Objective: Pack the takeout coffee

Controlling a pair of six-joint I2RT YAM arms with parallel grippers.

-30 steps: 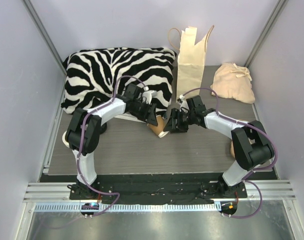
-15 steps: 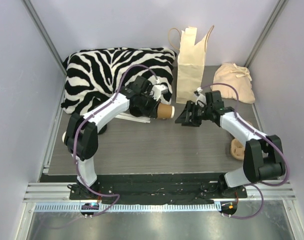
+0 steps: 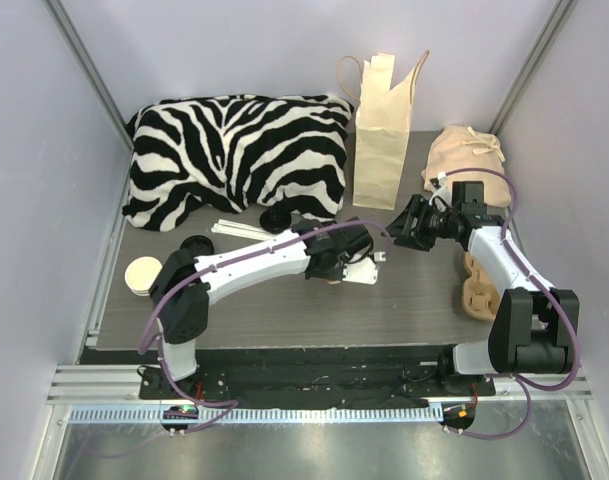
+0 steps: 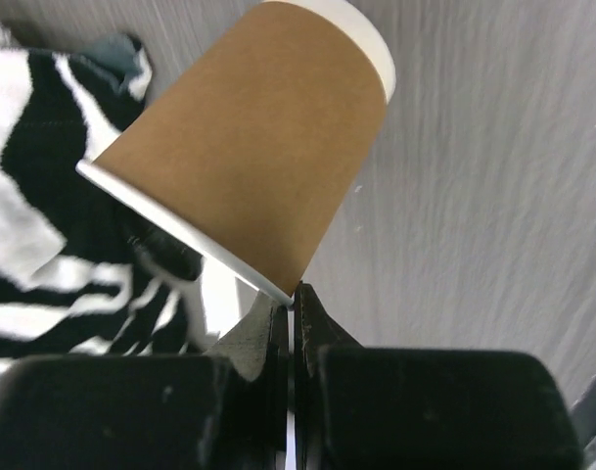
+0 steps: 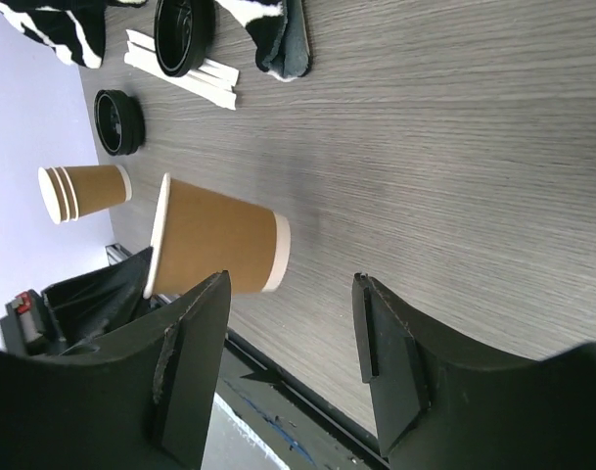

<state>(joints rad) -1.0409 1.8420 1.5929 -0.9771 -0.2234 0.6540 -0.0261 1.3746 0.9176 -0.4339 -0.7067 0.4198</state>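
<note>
My left claw [image 4: 293,297] is clamped on the rim of the kraft-paper cup [image 4: 244,147], which lies tilted sideways just past its tips. My right claw [image 5: 290,284] stands apart, empty. The cup looks light, thin-walled and crushable, so I'd favour a gentle hold across its body.

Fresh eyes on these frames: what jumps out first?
The zebra-print pillow at the back left grabs the eye first, with the tan paper bag standing upright beside it at the back centre. Mid-table, the left pincer is pinched shut on the rim of the brown paper cup, while the right pincer hangs open to its right.
</note>
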